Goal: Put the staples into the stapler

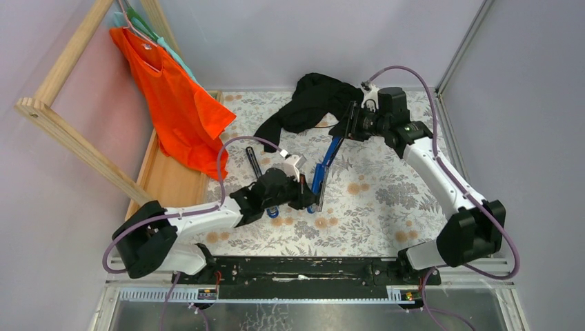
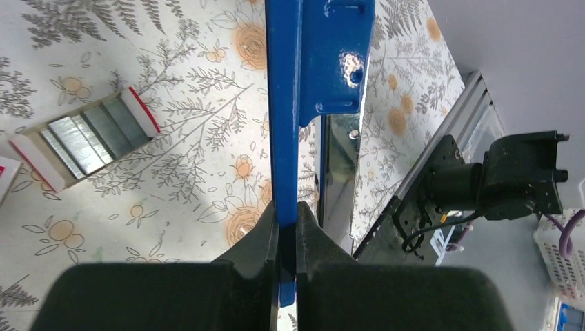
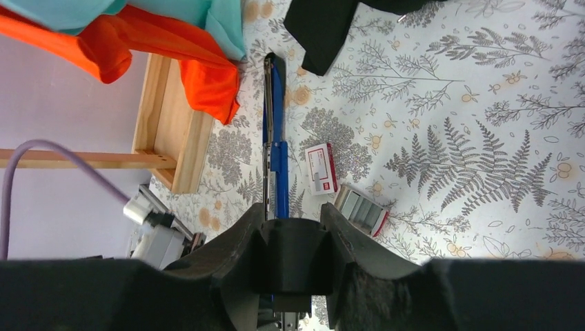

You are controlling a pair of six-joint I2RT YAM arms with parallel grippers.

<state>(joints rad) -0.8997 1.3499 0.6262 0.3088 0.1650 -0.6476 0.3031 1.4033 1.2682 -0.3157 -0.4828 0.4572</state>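
Top view: the left gripper [image 1: 310,196] and right gripper [image 1: 348,129] are clamping opposite ends of the blue stapler [image 1: 325,165]; the tray [image 2: 90,138] and box [image 3: 321,169] are hidden here.
Left wrist: closed jaws are pinching the stapler's edge. The grey strips are lying in the tray, apart to the left.
Right wrist: half-open jaws are gripping the stapler's end. The red-white box is lying just beside the stapler.

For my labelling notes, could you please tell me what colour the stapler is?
Bright blue. The stapler shows best in the left wrist view.
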